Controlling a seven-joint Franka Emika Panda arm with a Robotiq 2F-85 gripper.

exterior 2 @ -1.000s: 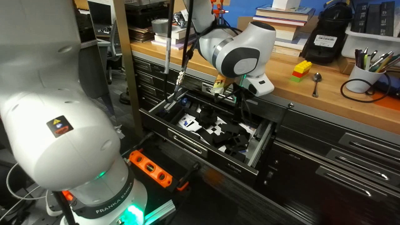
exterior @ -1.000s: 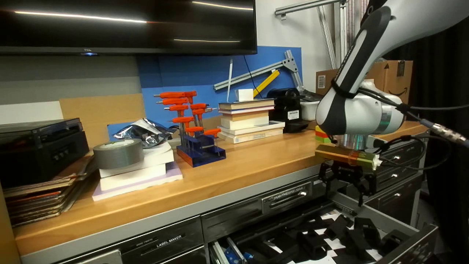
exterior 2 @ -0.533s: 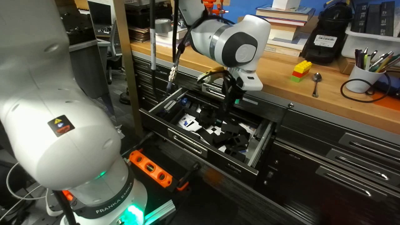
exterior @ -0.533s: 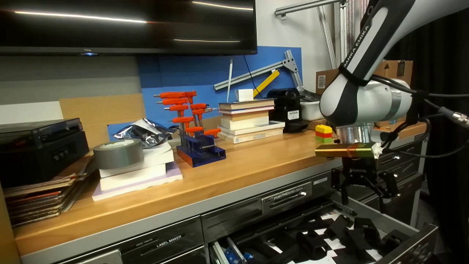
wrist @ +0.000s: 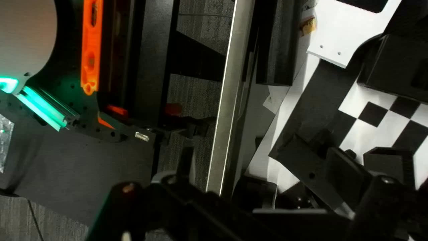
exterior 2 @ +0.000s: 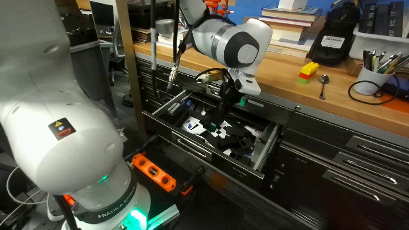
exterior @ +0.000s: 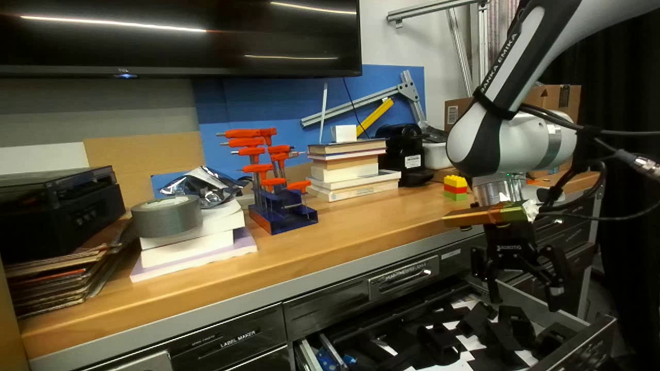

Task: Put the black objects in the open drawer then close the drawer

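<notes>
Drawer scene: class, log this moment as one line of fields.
drawer: open | black objects: several, lying in drawer | jaws: open, holding nothing, over drawer | worktop: spoon, toy bricks | closing drawer: not yet done

Worktop (exterior: 350, 226): wood, smooth, soft sheen.
Drawer (exterior 2: 230, 164): metal, front satin to glossy; bar handle (exterior 2: 191, 147), bright polished metal.
Checkered sheet (wrist: 381, 134): paper by its look, matt.
Black objects (exterior 2: 238, 131): matt, plastic in appearance.
Pincer (exterior: 525, 301): mostly matt, with small glints.
Arm (exterior: 515, 141): smooth glossy shell, plastic-looking.
Television (exterior: 180, 41): screen glossy, mirroring strips of light.
Foil bag (exterior: 206, 188): crinkled, metallic, highly reflective.
Tape roll (exterior: 167, 219): outer face smooth, low sheen.
Books (exterior: 345, 172): paper, page edges matt.
Carton (exterior: 554, 108): cardboard, dull.
Toy bricks (exterior 2: 308, 72): moulded plastic, studded tops.
Spoon (exterior 2: 324, 79): polished metal.
Floor (wrist: 202, 93): rough, carpet-like weave.
</notes>
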